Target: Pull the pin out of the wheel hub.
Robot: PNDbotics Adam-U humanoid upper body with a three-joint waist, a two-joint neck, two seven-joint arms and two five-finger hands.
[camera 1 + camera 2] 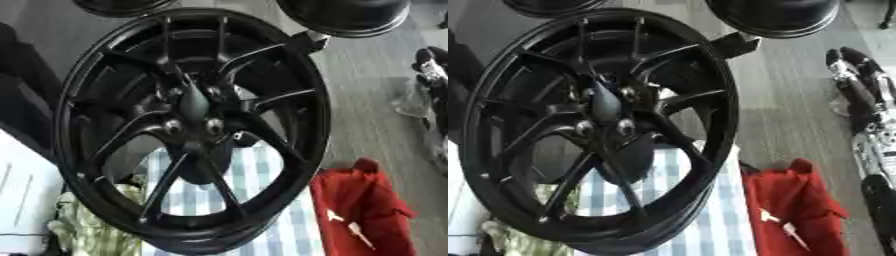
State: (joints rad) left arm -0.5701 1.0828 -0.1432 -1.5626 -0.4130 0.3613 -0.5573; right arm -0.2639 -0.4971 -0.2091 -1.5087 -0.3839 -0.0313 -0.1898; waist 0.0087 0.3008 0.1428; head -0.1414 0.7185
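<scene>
The right hand shows in the left eye view only as a dark shape with pale glints at the right edge, well apart from the wheel hub; whether its fingers are spread or curled I cannot tell; the left hand shows nowhere. The wheel hub lies tilted with its face upward and fills the middle, black and spoked, its lower rim over a blue-checked cloth, with a red bag beside it on the right; small pale studs ring the centre, and which of them is the pin I cannot say.

In the right eye view more of the right arm appears, running up the right edge with the hand at its upper end, holding nothing that I can see; the hub's centre lies far to its left, beyond the rim. The wheel looks heavy and rigid, so it should stay put; the pin is likely small, stiff and smooth, best pinched by its exposed end and drawn straight out along its axis.
</scene>
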